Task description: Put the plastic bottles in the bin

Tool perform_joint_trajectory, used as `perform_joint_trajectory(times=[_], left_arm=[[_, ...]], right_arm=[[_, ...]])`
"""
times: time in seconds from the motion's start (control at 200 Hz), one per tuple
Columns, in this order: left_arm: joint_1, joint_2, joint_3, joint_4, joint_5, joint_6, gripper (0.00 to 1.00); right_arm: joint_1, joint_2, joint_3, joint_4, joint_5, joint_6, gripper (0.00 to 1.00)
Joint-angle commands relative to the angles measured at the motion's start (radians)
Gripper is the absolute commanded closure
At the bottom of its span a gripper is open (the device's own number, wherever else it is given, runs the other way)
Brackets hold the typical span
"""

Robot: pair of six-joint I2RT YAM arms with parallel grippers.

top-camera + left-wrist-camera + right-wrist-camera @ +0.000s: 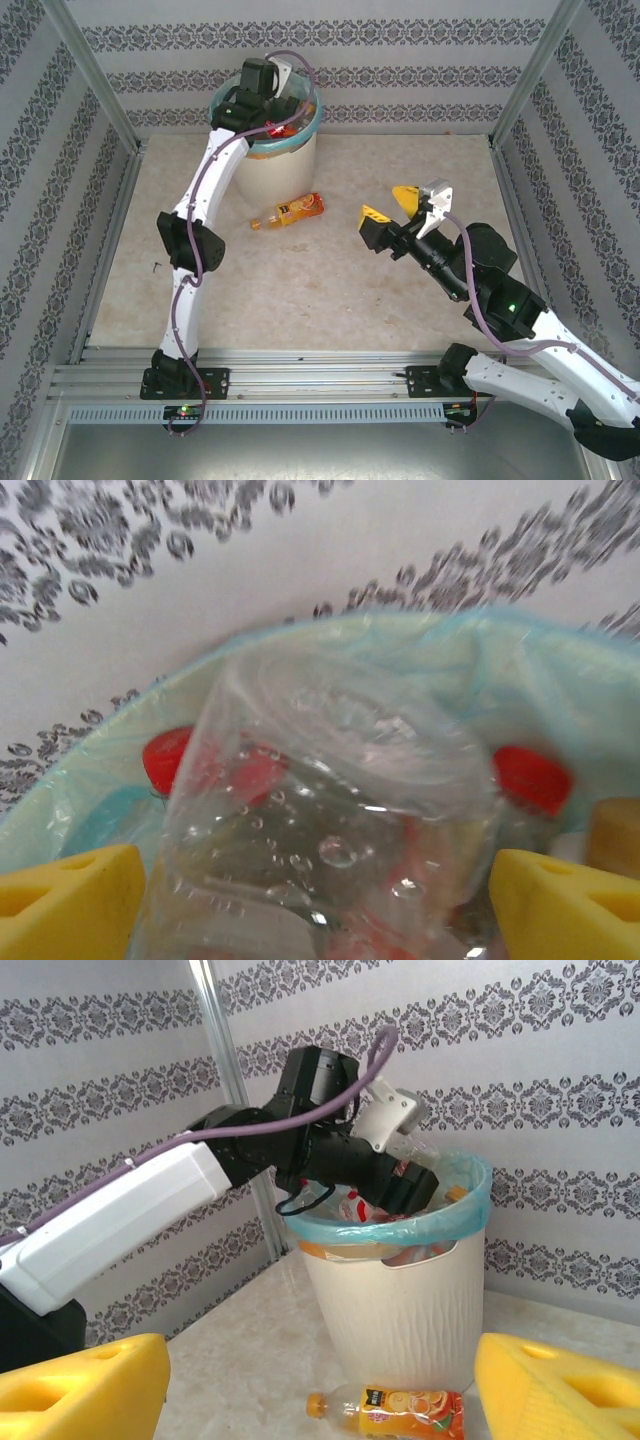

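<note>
The cream-white bin (272, 172) with a teal liner (430, 650) stands at the back of the table. My left gripper (278, 122) hangs over its mouth, jaws spread wide. A clear plastic bottle (330, 810) sits between the yellow fingertips (70, 900) without clear contact. Red-capped bottles (532, 777) lie below it inside the bin. One orange-label bottle (288, 211) lies on its side on the table in front of the bin (400, 1300). My right gripper (390, 206) is open and empty, hovering to the right of that bottle (395, 1412) and facing it.
Patterned walls and metal posts (95, 75) close in the table on three sides. The left arm (120, 1200) stretches across the left half toward the bin. A metal rail (300, 380) runs along the near edge.
</note>
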Motion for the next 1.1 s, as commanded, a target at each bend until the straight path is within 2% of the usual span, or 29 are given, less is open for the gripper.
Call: perform_joint_trajectory(times=[0.0,0.195,0.33,0.4,0.5,0.575,0.734,0.894,0.964,1.094], left_arm=[[-0.009,-0.124,0.000,0.003,0.095,-0.103,0.12],[-0.011,-0.137,-0.003,-0.006,0.135,-0.172,0.16],[-0.011,-0.111,-0.023,0.008,0.161,-0.192,0.29],[-0.011,-0.082,-0.014,0.002,0.126,-0.185,0.31],[-0.008,-0.056,0.003,-0.005,0.019,-0.189,0.31],[0.002,-0.062,0.003,-0.002,-0.031,-0.224,0.37],[0.015,-0.080,-0.008,0.028,0.083,-0.284,0.40],[0.043,-0.095,-0.003,0.028,0.273,-0.392,0.42],[0.048,-0.112,-0.003,0.048,0.261,-0.400,0.44],[0.060,-0.124,-0.008,0.070,0.145,-0.408,0.53]], right_arm=[[0.009,0.000,-0.014,0.017,0.012,0.016,0.20],[0.009,-0.001,-0.022,0.013,0.016,0.014,0.20],[0.009,-0.007,-0.033,0.013,0.027,0.014,0.20],[0.009,-0.007,-0.034,0.012,0.027,0.016,0.20],[0.009,-0.004,-0.035,0.007,0.027,0.023,0.20],[0.009,-0.002,-0.037,0.007,0.025,0.030,0.21],[0.007,0.015,-0.040,0.010,0.020,0.036,0.21],[0.007,0.036,-0.033,0.015,0.010,0.040,0.21],[0.007,0.040,-0.033,0.015,0.012,0.047,0.21],[0.004,0.044,-0.031,0.023,0.007,0.047,0.21]])
